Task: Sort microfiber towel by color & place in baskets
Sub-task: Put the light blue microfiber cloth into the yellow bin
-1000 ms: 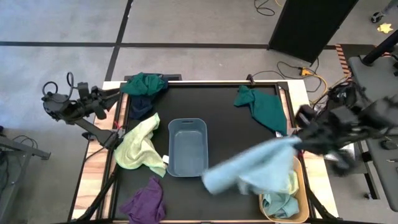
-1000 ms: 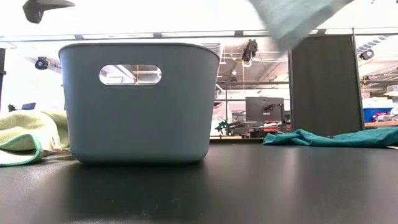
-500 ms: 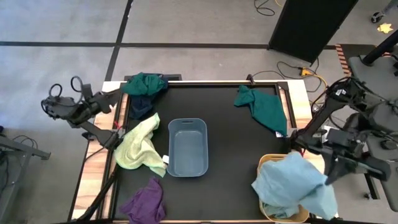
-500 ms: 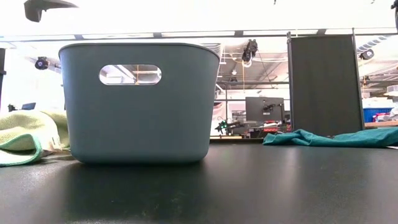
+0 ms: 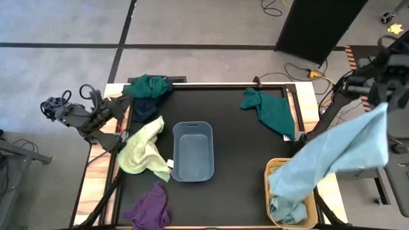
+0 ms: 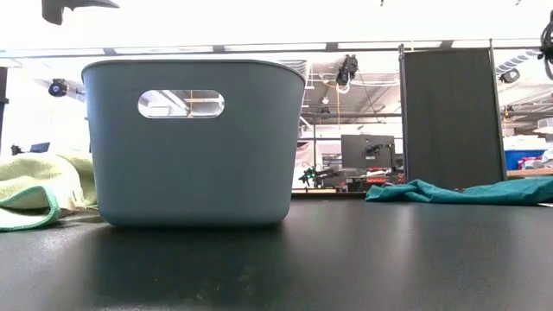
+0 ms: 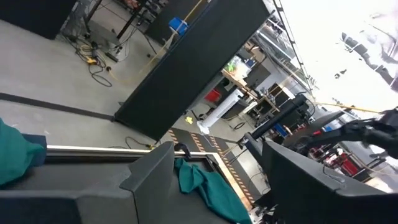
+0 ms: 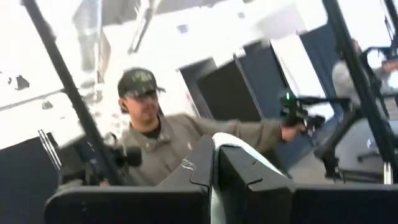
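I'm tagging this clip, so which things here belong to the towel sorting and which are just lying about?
Part of the job:
- light blue towel, held by the right gripper
- yellow-orange basket
- grey-blue basket
- green towels, pale yellow-green towel, purple towel

Lying about:
- floor cables
- dark partition

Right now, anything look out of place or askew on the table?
Yes. The right gripper, shut on a light blue towel, holds it high off the table's right side; the cloth stretches slantwise down into the yellow-orange basket. The grey-blue basket is empty. The left gripper waits open beyond the left edge.
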`<action>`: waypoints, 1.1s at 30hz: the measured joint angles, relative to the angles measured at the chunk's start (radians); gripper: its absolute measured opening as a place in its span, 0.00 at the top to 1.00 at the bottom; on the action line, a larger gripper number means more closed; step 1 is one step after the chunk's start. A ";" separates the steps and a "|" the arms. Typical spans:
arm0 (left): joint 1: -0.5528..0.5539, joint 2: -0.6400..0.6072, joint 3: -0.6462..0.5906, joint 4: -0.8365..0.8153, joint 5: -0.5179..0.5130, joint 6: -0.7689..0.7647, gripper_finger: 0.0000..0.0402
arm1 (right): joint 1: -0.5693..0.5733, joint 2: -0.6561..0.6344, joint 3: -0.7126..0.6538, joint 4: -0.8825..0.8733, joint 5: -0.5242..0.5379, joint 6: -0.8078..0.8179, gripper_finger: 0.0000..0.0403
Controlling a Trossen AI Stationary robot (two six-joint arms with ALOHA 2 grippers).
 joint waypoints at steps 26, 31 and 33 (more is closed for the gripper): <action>0.000 0.009 0.000 -0.016 -0.005 -0.037 0.43 | 0.079 0.378 -0.137 0.091 -0.263 0.521 0.98; 0.000 0.024 0.000 -0.016 -0.005 -0.045 0.43 | 0.079 0.378 -0.143 -0.032 -0.197 0.571 0.98; 0.000 0.032 0.000 -0.016 -0.005 -0.053 0.43 | 0.079 0.369 -0.145 -0.151 -0.146 0.614 0.98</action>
